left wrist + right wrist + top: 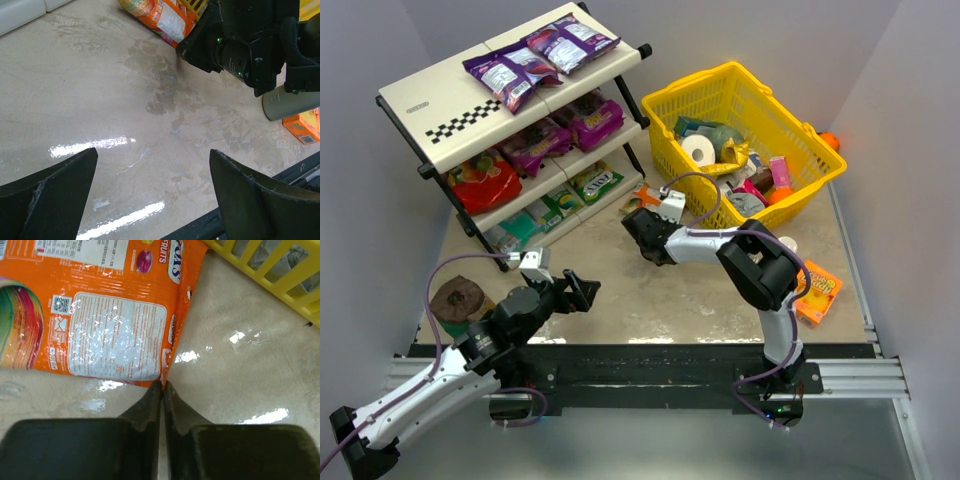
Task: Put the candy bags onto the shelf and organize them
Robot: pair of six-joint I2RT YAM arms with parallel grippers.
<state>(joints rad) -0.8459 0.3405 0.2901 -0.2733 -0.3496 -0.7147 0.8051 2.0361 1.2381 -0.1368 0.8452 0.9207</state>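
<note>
**Item: orange candy bag, loose on the table**

We list the orange candy bag [100, 315] lying flat just ahead and to the left of the right gripper [162, 386], its near corner touching the tips. The jaws are pressed together, and we cannot tell whether any film is caught between them. The yellow basket [260, 270] lies ahead to the right. We judge the bag light, limp and slippery, best pinched at its crimped edge. The left gripper [153, 151] has its jaws spread, with nothing between them.
</note>
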